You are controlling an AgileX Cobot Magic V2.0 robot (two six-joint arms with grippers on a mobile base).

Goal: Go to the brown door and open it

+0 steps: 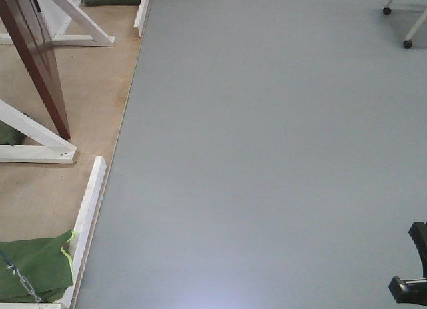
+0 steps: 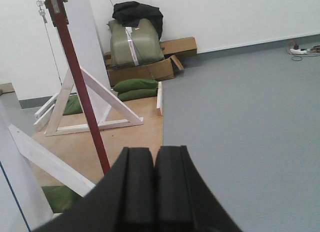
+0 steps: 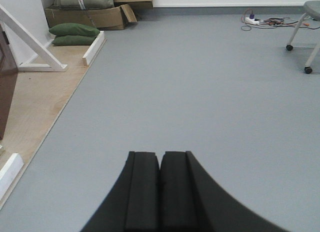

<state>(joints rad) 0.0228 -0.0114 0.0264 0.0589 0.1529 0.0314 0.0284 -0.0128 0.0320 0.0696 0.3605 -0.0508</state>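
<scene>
Left gripper (image 2: 155, 157): nearest the left wrist camera; black pads pressed together, clenched on nothing, touching no object.
Right gripper (image 3: 160, 159): pads likewise closed on each other, empty, above bare floor.
Brown door (image 1: 33, 55): far left of the front view, well apart from both grippers; stands on its lower end with its long axis up-down, lower corner close to the plywood.
Door facing: the left wrist view shows it edge-on as a thin red-brown strip with its narrow edge toward the camera; the right wrist view catches only a brown sliver at the left margin.
White frame (image 2: 107, 99): slanted braces on either side of the door.
Plywood platform (image 1: 87, 89): under the door and frame, edged by white boards.
Green sandbags (image 2: 135, 84): on the platform's far end; another at the near corner.
Grey floor (image 1: 267, 155): right of the platform.
Cardboard boxes (image 2: 165, 51): against the far wall.
Chair casters (image 1: 407, 43): far right.
</scene>
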